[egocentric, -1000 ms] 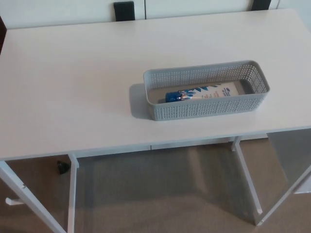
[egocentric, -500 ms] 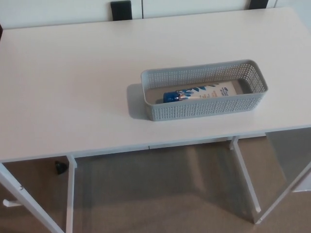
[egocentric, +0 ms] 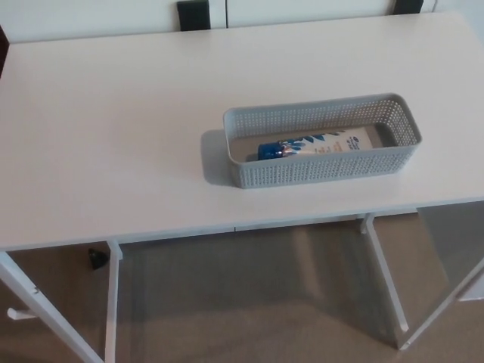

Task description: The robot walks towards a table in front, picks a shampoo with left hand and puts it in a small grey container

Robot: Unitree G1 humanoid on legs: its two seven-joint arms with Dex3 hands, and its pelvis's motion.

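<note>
A white shampoo tube (egocentric: 318, 144) with a blue cap and blue leaf print lies on its side inside the small grey perforated container (egocentric: 327, 170). The cap points to the left end of the container. The container stands on the white table (egocentric: 113, 144), right of centre and close to the front edge. Neither of my hands shows in the head view.
The table's white legs (egocentric: 113, 302) and a brace run down to grey carpet in front. A small black object (egocentric: 96, 259) lies on the floor under the left side. Dark handles on white cabinet doors show beyond the far edge.
Only the camera has shifted slightly: the whole picture slid a few pixels left and then back. The tube and container have kept their place on the table.
</note>
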